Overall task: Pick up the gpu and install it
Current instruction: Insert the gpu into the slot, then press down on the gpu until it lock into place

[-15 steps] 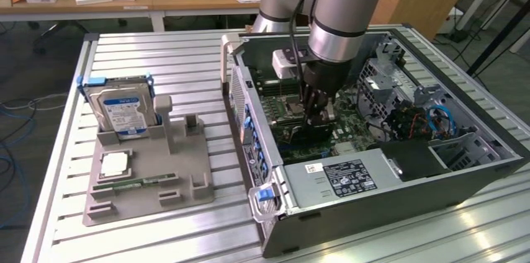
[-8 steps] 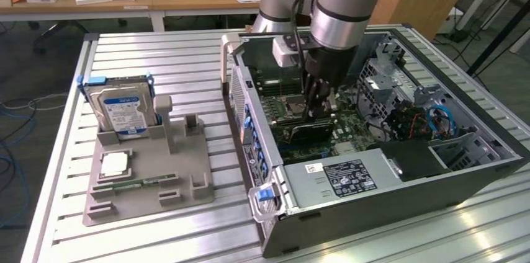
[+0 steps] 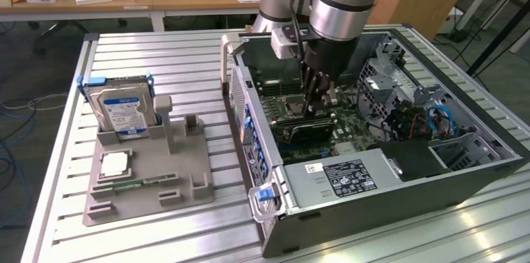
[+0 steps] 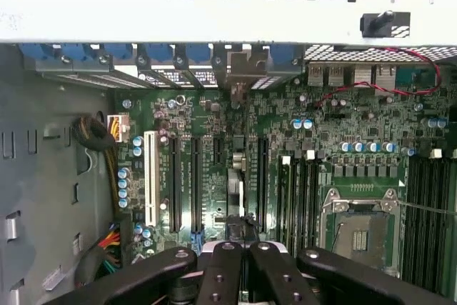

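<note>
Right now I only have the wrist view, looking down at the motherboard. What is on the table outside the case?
Observer: A grey holder on the exterior view's left of the case, with the hard drive standing upright in it.
Operator: Anything else in it?
Observer: A memory stick standing on edge near its front.
Operator: And my claw?
Observer: The claw is deep inside the case, with the gpu a dark card just below it.

The gpu (image 3: 311,128) is a thin dark card standing on edge, upright among the motherboard's expansion slots inside the open computer case (image 3: 463,179); seen end-on from the wrist (image 4: 235,183), its silver bracket reaches the rear slot openings.
</note>
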{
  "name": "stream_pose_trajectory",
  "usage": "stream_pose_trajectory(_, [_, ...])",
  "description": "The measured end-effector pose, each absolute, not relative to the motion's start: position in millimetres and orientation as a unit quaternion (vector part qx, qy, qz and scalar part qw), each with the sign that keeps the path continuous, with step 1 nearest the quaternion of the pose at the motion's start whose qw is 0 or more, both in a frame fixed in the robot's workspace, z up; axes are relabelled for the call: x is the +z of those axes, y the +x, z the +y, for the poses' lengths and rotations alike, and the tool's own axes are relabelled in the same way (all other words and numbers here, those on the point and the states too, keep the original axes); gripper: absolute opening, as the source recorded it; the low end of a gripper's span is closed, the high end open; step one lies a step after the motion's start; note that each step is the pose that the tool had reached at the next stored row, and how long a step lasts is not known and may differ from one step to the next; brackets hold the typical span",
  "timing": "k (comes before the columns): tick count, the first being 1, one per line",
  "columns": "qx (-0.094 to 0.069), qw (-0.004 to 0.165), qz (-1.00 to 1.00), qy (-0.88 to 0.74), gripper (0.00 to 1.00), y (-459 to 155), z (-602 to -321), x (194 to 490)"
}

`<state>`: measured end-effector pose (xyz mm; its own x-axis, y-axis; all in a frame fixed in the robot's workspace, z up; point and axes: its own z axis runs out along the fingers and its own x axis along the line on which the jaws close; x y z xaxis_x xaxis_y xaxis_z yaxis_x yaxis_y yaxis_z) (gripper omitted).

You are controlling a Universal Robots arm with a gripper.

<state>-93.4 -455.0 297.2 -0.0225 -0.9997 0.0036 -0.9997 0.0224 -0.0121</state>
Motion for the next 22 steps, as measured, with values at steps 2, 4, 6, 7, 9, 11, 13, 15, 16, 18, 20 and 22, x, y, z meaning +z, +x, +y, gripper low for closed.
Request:
stream_pose_trajectory(2, [-0.006,0.003,0.715,-0.699,0.11,-93.4,-455.1,297.2])
stream_pose_trajectory(4, [-0.006,0.003,0.715,-0.699,0.11,-93.4,-455.1,297.2])
stream_pose_trajectory(6, [-0.006,0.003,0.715,-0.699,0.11,-93.4,-455.1,297.2])
stream_pose_trajectory(7, [-0.006,0.003,0.715,-0.699,0.11,-93.4,-455.1,297.2])
stream_pose_trajectory(9, [-0.006,0.003,0.715,-0.699,0.11,-93.4,-455.1,297.2])
stream_pose_trajectory(11, [-0.006,0.003,0.715,-0.699,0.11,-93.4,-455.1,297.2])
stream_pose_trajectory(13, [-0.006,0.003,0.715,-0.699,0.11,-94.0,-455.1,297.2])
stream_pose_trajectory(15, [-0.006,0.003,0.715,-0.699,0.11,-96.3,-454.9,297.3])
stream_pose_trajectory(16, [-0.006,0.003,0.715,-0.699,0.11,-99.1,-454.8,297.3])
stream_pose_trajectory(18, [-0.005,0.002,0.715,-0.7,0.11,-106.5,-454.7,297.2])
stream_pose_trajectory(20, [-0.004,0.001,0.714,-0.7,0.11,-114.2,-454.7,297.2])
stream_pose_trajectory(22, [-0.003,0.0,0.714,-0.7,0.11,-121.9,-454.6,297.3])
